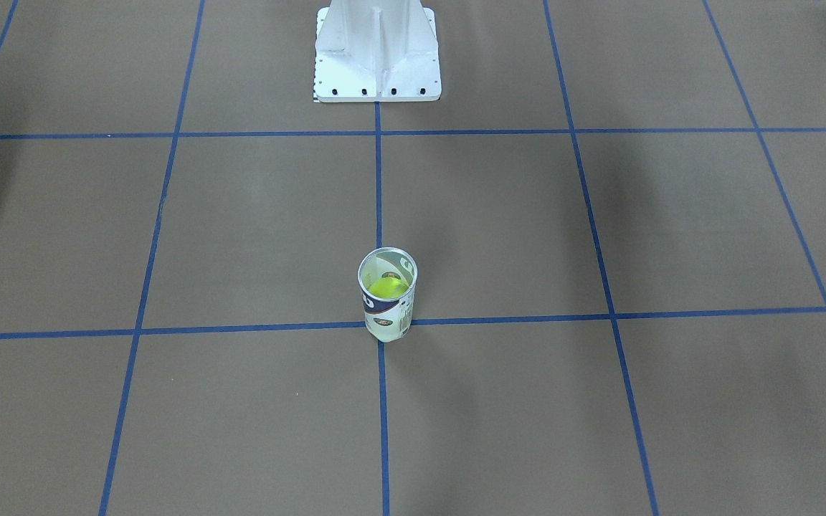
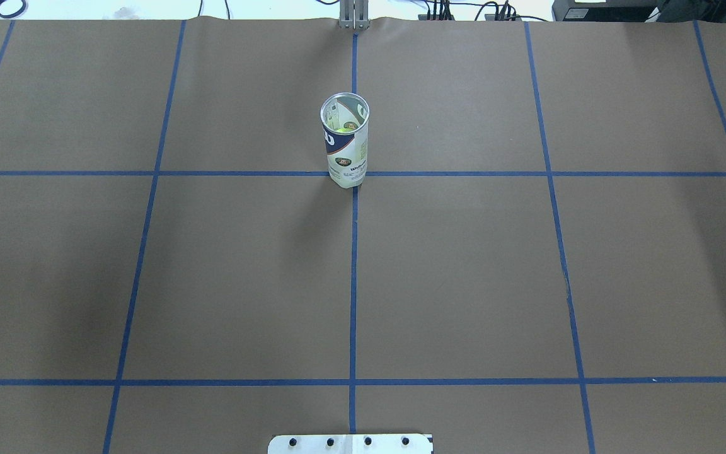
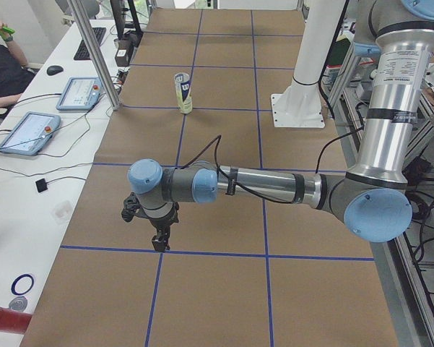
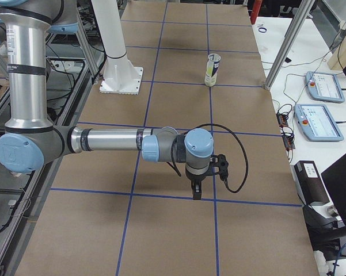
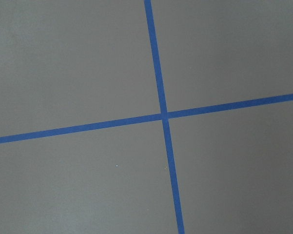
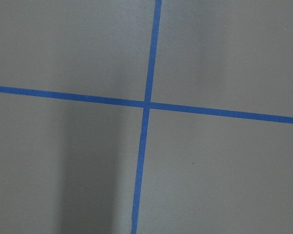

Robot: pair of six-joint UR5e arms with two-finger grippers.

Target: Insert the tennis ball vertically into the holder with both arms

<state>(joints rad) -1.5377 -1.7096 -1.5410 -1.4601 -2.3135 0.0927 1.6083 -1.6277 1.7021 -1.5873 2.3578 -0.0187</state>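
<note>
Holder stands upright, mouth up, ball inside; left claw and right claw: empty, open or closed indiscernible.

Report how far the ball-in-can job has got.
Done, by the look of it: the tennis ball sits inside the upright tennis-ball can. In hand: nothing; the left gripper and right gripper hang over brown paper, far from the can. Left: seemingly nothing; no loose ball shows.

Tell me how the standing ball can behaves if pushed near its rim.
The holder stands tall and narrow, so a high push would probably tip it, and it could then roll. Its clear wall likely flexes; the tennis ball low inside adds slight ballast.
</note>
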